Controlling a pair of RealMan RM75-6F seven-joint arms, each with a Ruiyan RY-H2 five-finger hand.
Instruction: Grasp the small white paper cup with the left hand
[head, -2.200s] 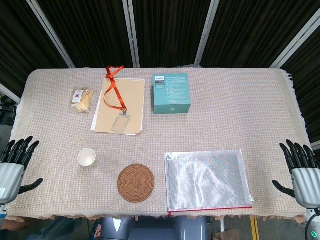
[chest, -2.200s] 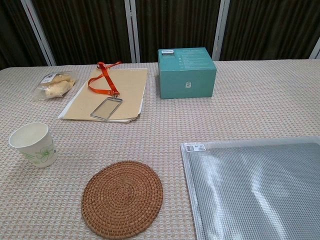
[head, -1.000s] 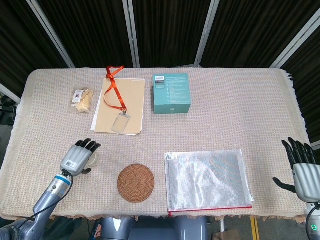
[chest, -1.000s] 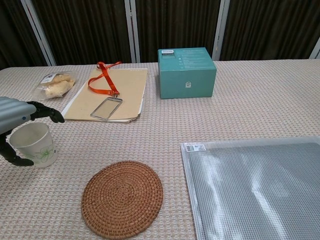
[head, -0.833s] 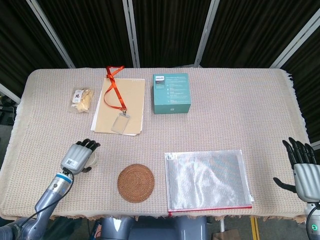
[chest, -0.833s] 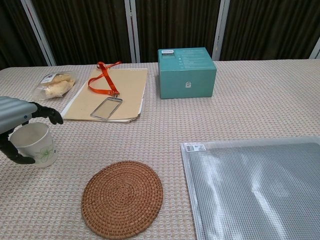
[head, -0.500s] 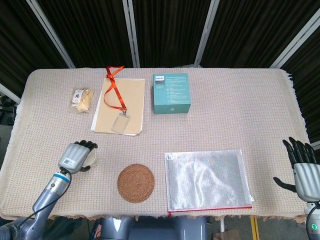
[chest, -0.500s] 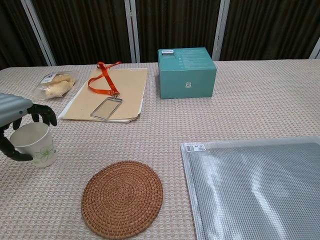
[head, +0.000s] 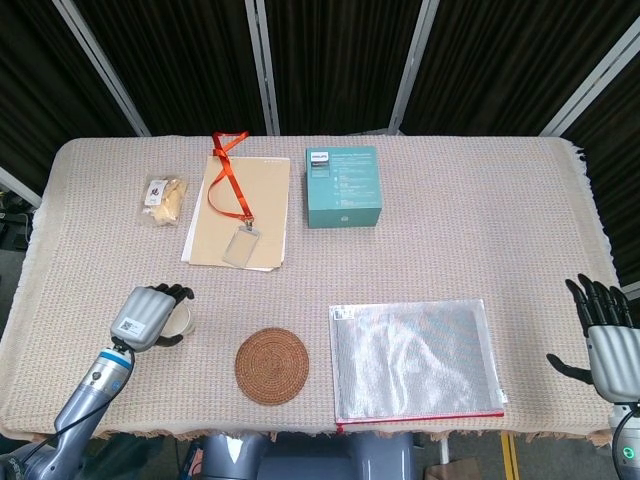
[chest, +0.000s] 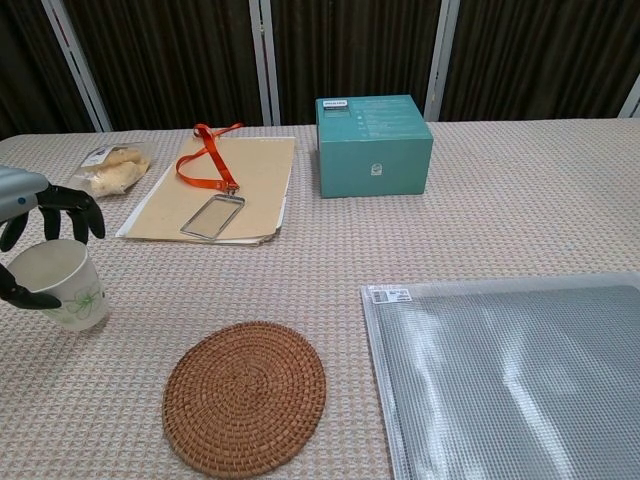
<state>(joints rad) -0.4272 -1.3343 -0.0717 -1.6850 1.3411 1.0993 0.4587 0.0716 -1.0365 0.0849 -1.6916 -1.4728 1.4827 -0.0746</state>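
The small white paper cup stands upright near the table's front left, with a green print on its side. My left hand wraps around it from the left. Its fingers curl over the far rim and its thumb lies against the near wall, so the hand holds the cup. In the head view the hand covers most of the cup. My right hand hangs off the table's front right corner, fingers spread and holding nothing.
A round woven coaster lies just right of the cup. A clear zip pouch sits at front right. Further back are a tan folder with an orange lanyard badge, a snack bag and a teal box.
The left hand came in from the table's left edge and reached the cup. Its fingers have curled in around it, and cup and hand have shifted slightly left. The right hand stayed put.
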